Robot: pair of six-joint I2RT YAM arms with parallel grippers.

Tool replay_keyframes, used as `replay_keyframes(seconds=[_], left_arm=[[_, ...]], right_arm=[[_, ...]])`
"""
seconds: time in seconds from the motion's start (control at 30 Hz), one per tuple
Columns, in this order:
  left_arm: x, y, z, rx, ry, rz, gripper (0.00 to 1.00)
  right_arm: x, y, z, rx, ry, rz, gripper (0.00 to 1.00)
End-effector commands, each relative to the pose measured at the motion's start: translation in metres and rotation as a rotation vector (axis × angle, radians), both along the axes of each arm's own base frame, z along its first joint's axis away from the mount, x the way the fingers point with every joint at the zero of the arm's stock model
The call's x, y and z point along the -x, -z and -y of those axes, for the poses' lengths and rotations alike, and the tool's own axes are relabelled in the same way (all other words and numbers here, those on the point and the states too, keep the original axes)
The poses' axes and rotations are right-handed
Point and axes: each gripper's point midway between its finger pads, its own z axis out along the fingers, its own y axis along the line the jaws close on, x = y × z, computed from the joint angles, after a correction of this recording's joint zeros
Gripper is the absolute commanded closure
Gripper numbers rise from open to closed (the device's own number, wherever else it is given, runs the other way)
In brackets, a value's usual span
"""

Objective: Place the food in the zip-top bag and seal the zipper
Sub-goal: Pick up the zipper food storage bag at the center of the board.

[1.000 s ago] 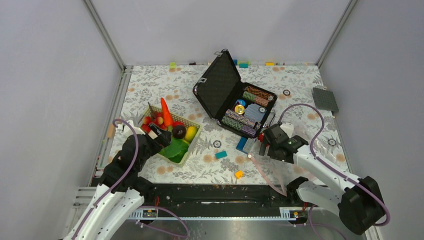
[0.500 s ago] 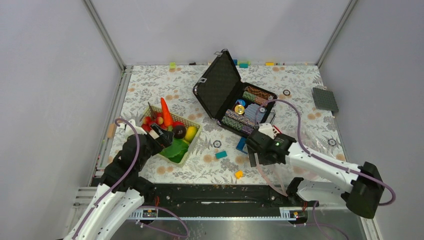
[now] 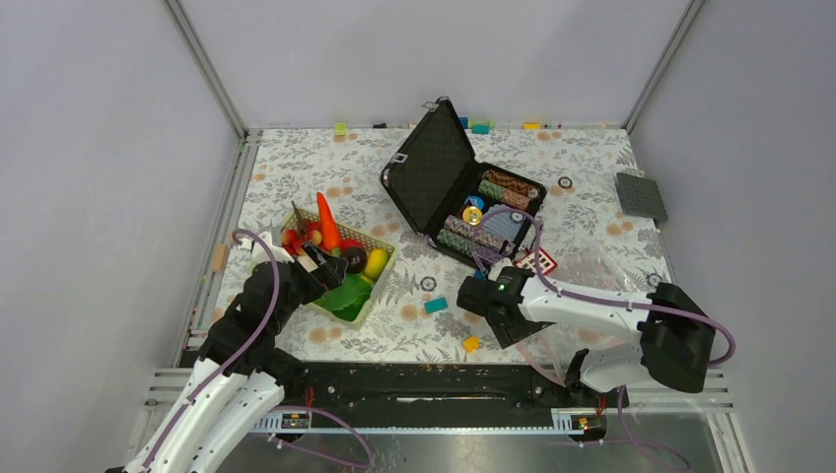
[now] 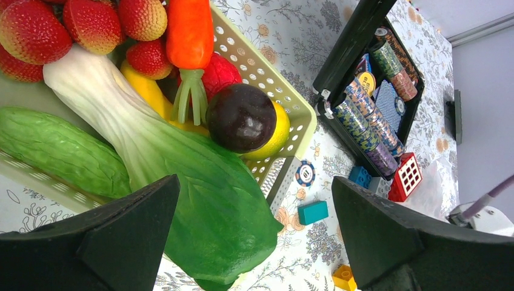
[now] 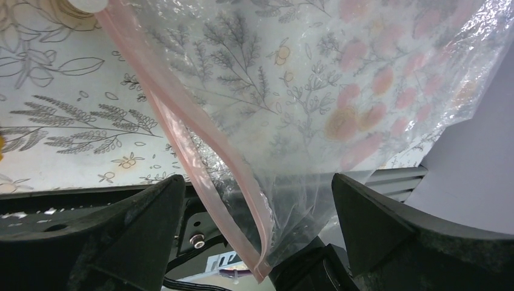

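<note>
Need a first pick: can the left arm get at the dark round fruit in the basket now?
Probably yes. The left tool hangs open close over the basket, and the dark round fruit lies on top, with nothing covering it.

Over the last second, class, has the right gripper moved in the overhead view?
Yes. The right gripper has turned and moved slightly, away from the open black hard case and toward the table's front edge.

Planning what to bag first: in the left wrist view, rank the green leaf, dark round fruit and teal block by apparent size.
Largest to smallest:
green leaf
dark round fruit
teal block, though it lies farther off
</note>
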Motion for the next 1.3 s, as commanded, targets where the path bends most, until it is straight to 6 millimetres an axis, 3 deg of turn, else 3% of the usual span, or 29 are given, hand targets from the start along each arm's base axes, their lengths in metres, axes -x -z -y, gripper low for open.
replay_keyframes(seconds=[0.0,0.07,0.1,0.17,0.23,0.37,0.4,0.7,0.87,0.97,1.1,1.27], left_arm=[[-0.004,-0.012,0.006,0.016,0.025,0.049,0.01],[-0.004,-0.014,0.004,0.016,0.020,0.053,0.01],[-0.003,-0.015,0.004,0.018,0.019,0.057,0.01],[-0.003,-0.016,0.003,0.019,0.016,0.061,0.01],[-0.003,-0.017,0.003,0.022,0.015,0.068,0.01],[-0.003,-0.020,0.005,0.028,0.023,0.075,0.01],[-0.004,-0.020,0.006,0.030,0.027,0.076,0.01],[-0.011,-0.043,0.035,0.094,0.165,0.175,0.01],[-0.018,-0.048,0.049,0.094,0.225,0.163,0.01],[-0.024,-0.039,0.045,0.053,0.192,0.096,0.01],[-0.027,-0.021,0.024,-0.042,0.077,-0.033,0.01],[-0.034,-0.009,0.012,-0.079,-0.018,-0.108,0.01]], right_arm=[[-0.001,0.004,0.017,0.135,0.025,0.016,0.04],[0.002,0.010,0.024,0.187,0.045,0.002,0.08],[0.004,0.012,0.027,0.209,0.053,-0.004,0.16],[0.000,0.008,0.029,0.242,0.072,0.023,0.37],[-0.005,0.001,0.029,0.238,0.085,0.062,0.65],[-0.012,-0.023,0.026,0.169,0.090,0.133,0.97],[-0.014,-0.032,0.024,0.138,0.090,0.152,1.00],[-0.027,-0.104,-0.010,-0.235,0.104,0.289,1.00],[-0.046,-0.134,-0.052,-0.416,0.079,0.347,1.00],[-0.061,-0.153,-0.081,-0.520,0.051,0.397,1.00],[-0.078,-0.162,-0.103,-0.570,0.050,0.425,1.00],[-0.091,-0.152,-0.124,-0.641,0.056,0.393,1.00]])
